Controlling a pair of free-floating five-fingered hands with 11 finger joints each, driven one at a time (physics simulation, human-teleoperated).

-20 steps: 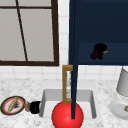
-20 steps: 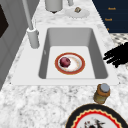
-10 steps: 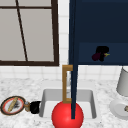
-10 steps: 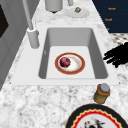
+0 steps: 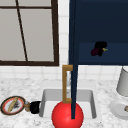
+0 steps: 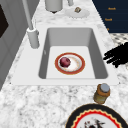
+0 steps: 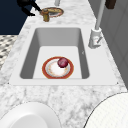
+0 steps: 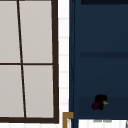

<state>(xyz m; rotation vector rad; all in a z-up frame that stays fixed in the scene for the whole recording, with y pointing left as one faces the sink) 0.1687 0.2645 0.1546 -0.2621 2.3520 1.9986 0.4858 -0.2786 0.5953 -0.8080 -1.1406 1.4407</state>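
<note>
Gripping dark-red fruit [image 5: 95,51], right robot hand [image 5: 101,46]

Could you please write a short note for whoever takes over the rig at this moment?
Left hand: open, hovering at the counter's front edge beside the small amber jar with a grey lid and the patterned round plate.
Right hand: up in the dark blue wall cabinet, against a small dark-red thing; grasp unreadable.
Sink: a red-rimmed plate carries a dark-red round fruit.
Cabinet door already open.
</note>
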